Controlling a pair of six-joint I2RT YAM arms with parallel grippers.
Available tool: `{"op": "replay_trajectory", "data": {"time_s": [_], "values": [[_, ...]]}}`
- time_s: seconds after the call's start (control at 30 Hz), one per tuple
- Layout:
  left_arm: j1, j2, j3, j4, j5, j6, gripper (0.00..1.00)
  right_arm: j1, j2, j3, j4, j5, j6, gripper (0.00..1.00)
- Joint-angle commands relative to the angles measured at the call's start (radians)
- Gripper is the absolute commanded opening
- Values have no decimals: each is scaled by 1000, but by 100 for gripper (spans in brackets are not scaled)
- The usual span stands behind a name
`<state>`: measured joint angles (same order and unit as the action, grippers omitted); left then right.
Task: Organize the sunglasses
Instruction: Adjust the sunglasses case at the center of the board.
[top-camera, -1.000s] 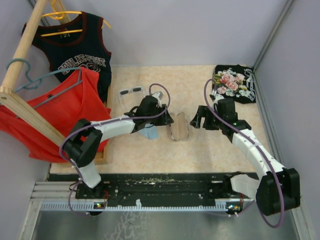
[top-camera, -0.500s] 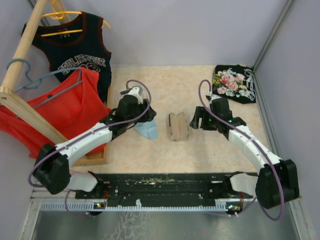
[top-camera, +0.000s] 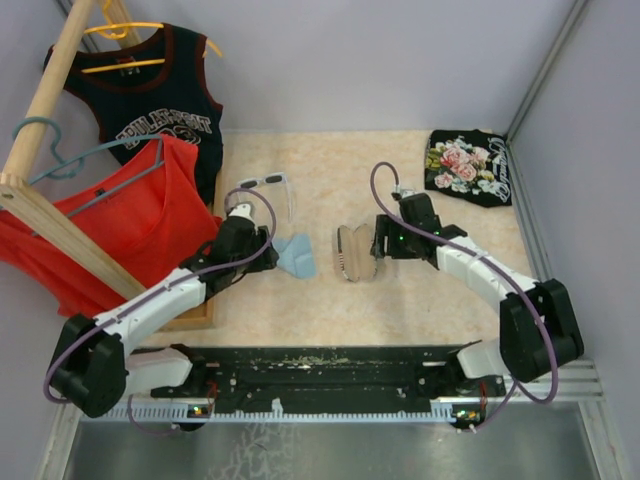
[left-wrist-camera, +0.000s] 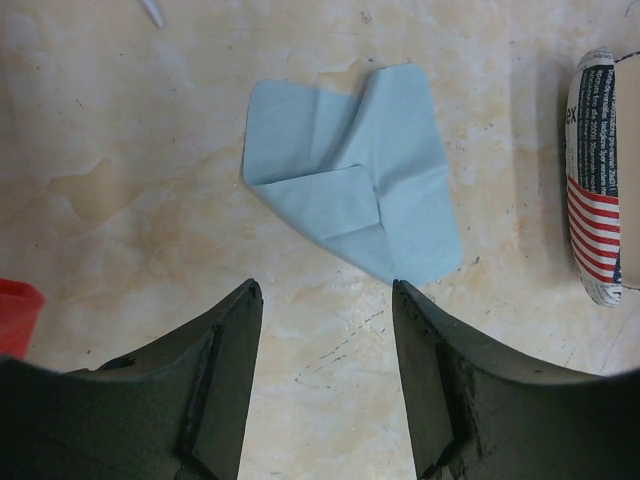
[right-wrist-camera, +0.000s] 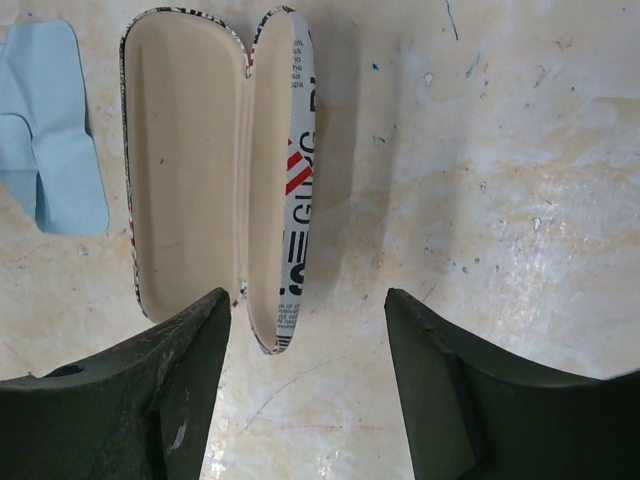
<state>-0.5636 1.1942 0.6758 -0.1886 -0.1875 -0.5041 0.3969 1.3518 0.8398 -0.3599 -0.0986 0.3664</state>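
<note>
The white sunglasses (top-camera: 263, 182) lie on the table at the back left, lenses dark, and nothing touches them. The flag-print case (top-camera: 355, 252) lies open at the middle, its cream inside up; it also shows in the right wrist view (right-wrist-camera: 200, 170). The light-blue cloth (top-camera: 296, 256) lies crumpled left of the case and shows in the left wrist view (left-wrist-camera: 350, 185). My left gripper (top-camera: 266, 245) is open and empty, just near-left of the cloth (left-wrist-camera: 325, 290). My right gripper (top-camera: 379, 241) is open and empty at the case's right side (right-wrist-camera: 308, 300).
A wooden rack (top-camera: 40, 105) with a red shirt (top-camera: 120, 220) and a black jersey (top-camera: 160, 100) on hangers fills the left side. A black floral garment (top-camera: 468, 168) lies at the back right corner. Grey walls close the table's back and right.
My left arm has drawn back to the near left, uncovering the sunglasses and the cloth. My right gripper has come down a little beside the open case.
</note>
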Motion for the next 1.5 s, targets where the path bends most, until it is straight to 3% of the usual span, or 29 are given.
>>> {"op": "replay_trajectory", "data": {"time_s": [0.0, 0.27, 0.5, 0.93, 1.2, 1.47], "values": [[20, -11, -3, 9, -7, -15, 61, 3, 25, 30, 103, -26, -13, 62], [82, 37, -16, 32, 10, -18, 61, 3, 95, 56, 101, -3, -48, 53], [87, 51, -9, 39, 33, -6, 59, 5, 151, 78, 124, -91, -64, 43], [88, 37, -16, 38, 76, 2, 57, 10, 270, 208, -8, 8, -192, 18], [88, 11, -18, 32, 96, 6, 57, 10, 350, 317, -73, -12, -370, 3], [88, -3, -14, 20, 120, 14, 56, 25, 400, 418, -130, -83, -570, 0]]}}
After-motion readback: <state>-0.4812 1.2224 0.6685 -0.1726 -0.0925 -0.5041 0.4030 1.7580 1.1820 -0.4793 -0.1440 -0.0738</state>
